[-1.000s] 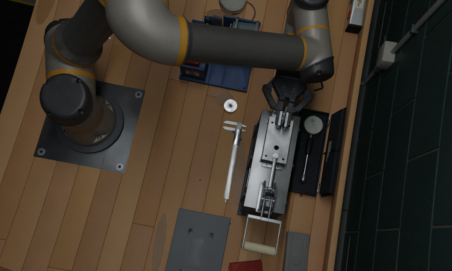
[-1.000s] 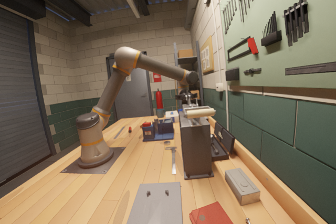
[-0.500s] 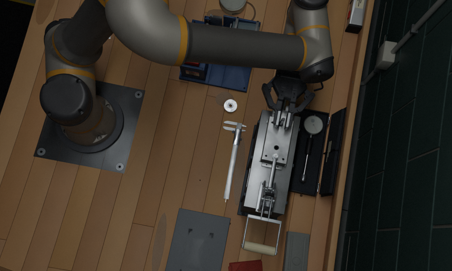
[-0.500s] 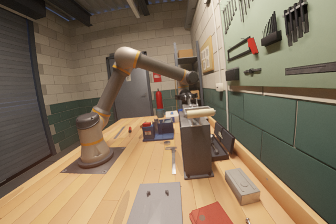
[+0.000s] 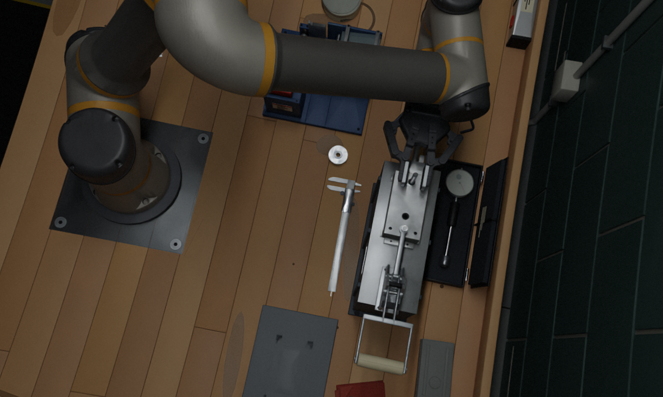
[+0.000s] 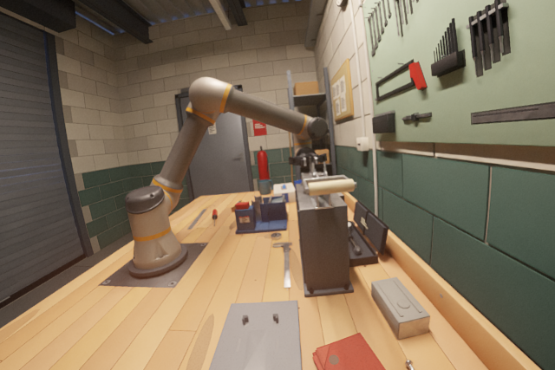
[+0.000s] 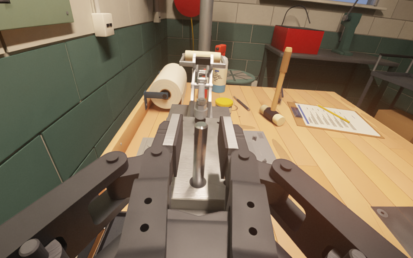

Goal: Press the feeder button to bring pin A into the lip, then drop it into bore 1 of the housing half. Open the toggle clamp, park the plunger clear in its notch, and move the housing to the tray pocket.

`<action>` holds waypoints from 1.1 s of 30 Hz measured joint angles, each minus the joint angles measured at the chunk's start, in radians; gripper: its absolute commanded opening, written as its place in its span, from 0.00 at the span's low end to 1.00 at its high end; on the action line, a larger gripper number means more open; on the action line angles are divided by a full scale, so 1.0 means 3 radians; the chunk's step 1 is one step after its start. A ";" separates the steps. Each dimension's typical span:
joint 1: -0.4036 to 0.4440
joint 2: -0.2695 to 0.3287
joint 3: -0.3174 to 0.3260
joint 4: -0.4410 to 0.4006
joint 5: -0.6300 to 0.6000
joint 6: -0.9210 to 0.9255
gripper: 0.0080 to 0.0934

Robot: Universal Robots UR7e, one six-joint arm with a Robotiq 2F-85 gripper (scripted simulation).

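The feeder [image 5: 319, 106], a blue unit with a red button, lies partly hidden under my forearm at the far side of the bench. Pin A [image 7: 199, 154] [image 5: 413, 178], a steel cylinder, stands upright with its foot in a bore of the housing half [image 5: 408, 207]. The housing is a flat steel plate on top of the tall fixture block [image 6: 323, 245]. The toggle clamp [image 5: 392, 291] is down, its plunger [image 7: 200, 110] on the housing and its cream roller handle [image 6: 329, 186] overhanging the block's near end. The grey tray [image 5: 290, 351] lies flat on the bench. My gripper [image 7: 199, 141] [image 5: 415, 173] straddles the pin, open and holding nothing.
An open black case with a dial gauge [image 5: 458, 222] lies against the fixture on the wall side. A caliper [image 5: 343, 227] and a small washer [image 5: 338, 154] lie on the bench left of the fixture. A grey box [image 6: 400, 307] and red pad [image 6: 347, 352] sit near the tray.
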 measured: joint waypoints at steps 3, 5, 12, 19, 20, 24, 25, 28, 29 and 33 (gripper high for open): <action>0.0000 0.0000 0.0000 0.0000 0.0000 0.0000 0.29; 0.0000 0.0000 0.0000 0.0000 0.0000 0.0000 0.29; 0.0000 0.0000 0.0000 0.0000 0.0000 0.0000 0.29; 0.0013 0.0009 -0.0015 0.0006 0.0014 0.0000 0.29; 0.0020 0.0014 -0.0023 0.0009 0.0021 0.0000 0.29; 0.0065 0.0045 -0.0075 0.0029 0.0066 0.0000 0.29; 0.0080 0.0056 -0.0092 0.0036 0.0081 0.0000 0.29; 0.0129 0.0092 -0.0152 0.0060 0.0130 0.0000 0.29; 0.0147 0.0105 -0.0174 0.0069 0.0147 0.0000 0.29; 0.0216 0.0159 -0.0263 0.0104 0.0215 0.0000 0.29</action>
